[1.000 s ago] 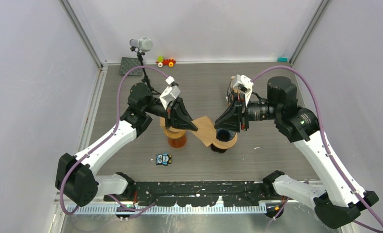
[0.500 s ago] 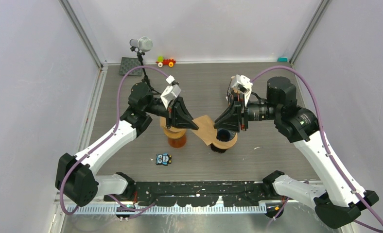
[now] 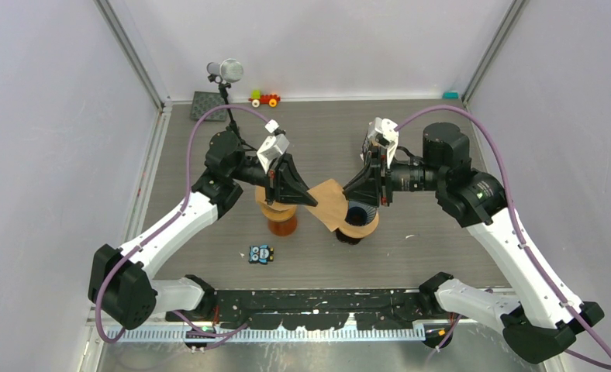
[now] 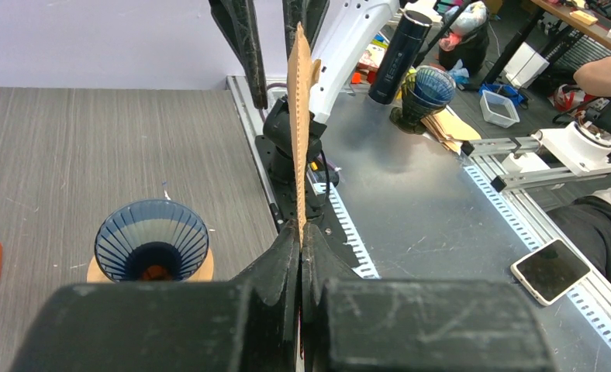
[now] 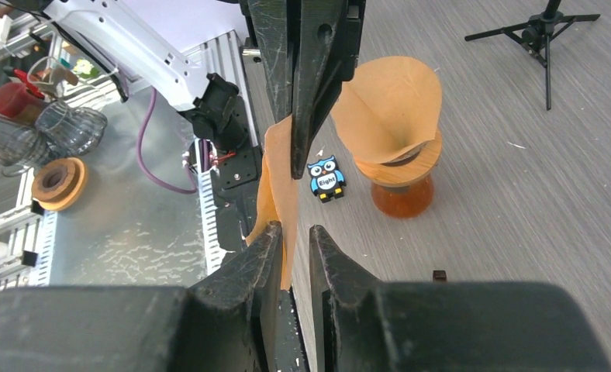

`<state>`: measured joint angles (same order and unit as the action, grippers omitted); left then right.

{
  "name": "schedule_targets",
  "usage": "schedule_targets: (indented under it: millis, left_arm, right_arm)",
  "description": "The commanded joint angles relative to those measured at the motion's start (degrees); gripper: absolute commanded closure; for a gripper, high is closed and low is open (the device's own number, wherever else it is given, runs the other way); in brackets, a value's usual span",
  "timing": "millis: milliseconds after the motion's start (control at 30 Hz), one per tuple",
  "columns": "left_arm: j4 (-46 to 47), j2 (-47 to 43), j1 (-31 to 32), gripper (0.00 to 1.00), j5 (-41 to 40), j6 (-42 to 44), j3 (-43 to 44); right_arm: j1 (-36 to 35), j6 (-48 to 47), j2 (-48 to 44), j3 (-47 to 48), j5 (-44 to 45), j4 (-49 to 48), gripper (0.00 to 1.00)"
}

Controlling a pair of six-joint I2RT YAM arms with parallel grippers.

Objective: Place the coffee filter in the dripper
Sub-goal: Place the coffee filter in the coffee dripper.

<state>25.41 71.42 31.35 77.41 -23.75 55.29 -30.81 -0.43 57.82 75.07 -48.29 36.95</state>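
Left gripper (image 4: 300, 230) pinched shut on the coffee filter (image 4: 298, 116), edge-on, its long axis running from those fingertips into the right gripper (image 5: 295, 232), whose 2 fingers straddle it slightly parted; blue dripper (image 4: 151, 239) sits just beneath them.

Owl tile (image 3: 260, 254) lies toward the front; microphone (image 3: 226, 71) and toy car (image 3: 264, 98) stand at back.

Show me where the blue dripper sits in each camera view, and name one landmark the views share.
Top external: the blue dripper is just right of the picture's middle, low against the filter's right side.
Left wrist: lower left, seen from above with its ribs showing.
Right wrist: not in it.
Shared landmark: the brown coffee filter held in the air, edge-on in the left wrist view, lower centre in the right wrist view.
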Motion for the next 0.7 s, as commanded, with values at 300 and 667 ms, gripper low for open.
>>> schedule_targets:
  millis: [300, 667]
  left_arm:
    - [4.4, 0.0, -0.2, 1.00, -3.6, -2.7, 2.1]
    - [7.7, 3.3, -0.3, 1.00, -6.6, -5.7, 2.6]
  right_arm:
    - [-0.4, -0.7, 0.6, -2.8, -1.4, -3.1, 0.75]
    - [-0.4, 2.8, 1.3, -4.1, -2.2, -7.1, 0.78]
